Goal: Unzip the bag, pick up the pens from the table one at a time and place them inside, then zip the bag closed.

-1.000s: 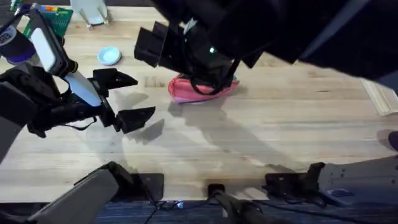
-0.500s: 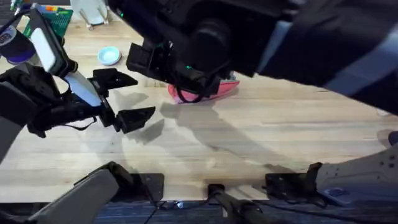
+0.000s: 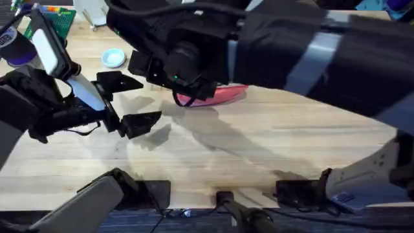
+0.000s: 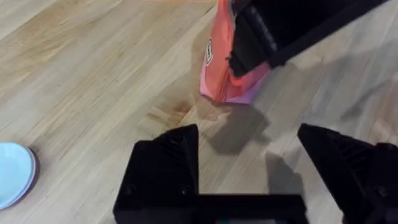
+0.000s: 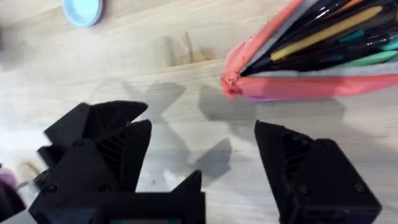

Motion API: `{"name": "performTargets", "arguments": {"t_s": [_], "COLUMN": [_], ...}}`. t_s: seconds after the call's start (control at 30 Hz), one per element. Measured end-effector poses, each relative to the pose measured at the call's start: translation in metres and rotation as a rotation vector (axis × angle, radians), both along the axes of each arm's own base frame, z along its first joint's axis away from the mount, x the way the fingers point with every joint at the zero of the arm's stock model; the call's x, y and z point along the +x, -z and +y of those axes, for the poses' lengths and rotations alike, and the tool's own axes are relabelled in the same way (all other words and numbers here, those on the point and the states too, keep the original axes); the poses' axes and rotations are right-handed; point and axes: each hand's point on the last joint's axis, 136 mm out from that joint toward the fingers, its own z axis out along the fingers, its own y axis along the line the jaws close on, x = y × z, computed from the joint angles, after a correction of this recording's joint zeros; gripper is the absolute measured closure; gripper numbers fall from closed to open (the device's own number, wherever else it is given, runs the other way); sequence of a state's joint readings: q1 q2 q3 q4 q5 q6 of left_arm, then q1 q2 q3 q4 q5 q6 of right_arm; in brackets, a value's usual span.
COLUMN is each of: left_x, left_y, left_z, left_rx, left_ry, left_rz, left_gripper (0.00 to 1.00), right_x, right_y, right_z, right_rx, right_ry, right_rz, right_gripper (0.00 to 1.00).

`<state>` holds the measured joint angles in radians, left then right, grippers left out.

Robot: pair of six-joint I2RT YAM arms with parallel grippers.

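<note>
Both sets of fingers are spread, grasping nothing: left gripper (image 3: 132, 102) left of the pink bag (image 3: 223, 94), which lies unzipped on the bench (image 3: 272, 149), pens (image 5: 323, 37) inside; right gripper (image 5: 199, 155) near it.

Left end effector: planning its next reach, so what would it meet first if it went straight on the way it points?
Likely the bag: it lies ahead of the open left end effector, with bare table between. The right arm's end effector sits at the bag too; depth is unclear.
</note>
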<state>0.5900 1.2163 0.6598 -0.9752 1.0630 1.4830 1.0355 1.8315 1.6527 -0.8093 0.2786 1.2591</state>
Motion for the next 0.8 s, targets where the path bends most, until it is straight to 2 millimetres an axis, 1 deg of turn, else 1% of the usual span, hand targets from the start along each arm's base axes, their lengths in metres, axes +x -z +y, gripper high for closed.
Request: {"name": "performTargets", "arguments": {"t_s": [0.3, 0.43, 0.6, 0.7, 0.8], "left_x": [0.0, 0.0, 0.0, 0.0, 0.0], "left_y": [0.0, 0.0, 0.0, 0.0, 0.0], "left_z": [0.0, 0.0, 0.0, 0.0, 0.0], "left_rx": [0.0, 0.0, 0.0, 0.0, 0.0], "left_ry": [0.0, 0.0, 0.0, 0.0, 0.0], "left_rz": [0.0, 0.0, 0.0, 0.0, 0.0], "left_gripper": [0.006, 0.007, 0.006, 0.006, 0.006], "right_x": [0.007, 0.011, 0.019, 0.023, 0.027], "right_y": [0.035, 0.048, 0.06, 0.068, 0.075], "right_z": [0.003, 0.009, 0.018, 0.018, 0.015], "right_rx": [-0.064, -0.07, -0.057, -0.064, -0.077], "right_ry": [0.013, 0.014, 0.02, 0.029, 0.039], "right_rz": [0.026, 0.029, 0.021, 0.024, 0.028], "right_gripper": [0.006, 0.006, 0.012, 0.054, 0.145]}}
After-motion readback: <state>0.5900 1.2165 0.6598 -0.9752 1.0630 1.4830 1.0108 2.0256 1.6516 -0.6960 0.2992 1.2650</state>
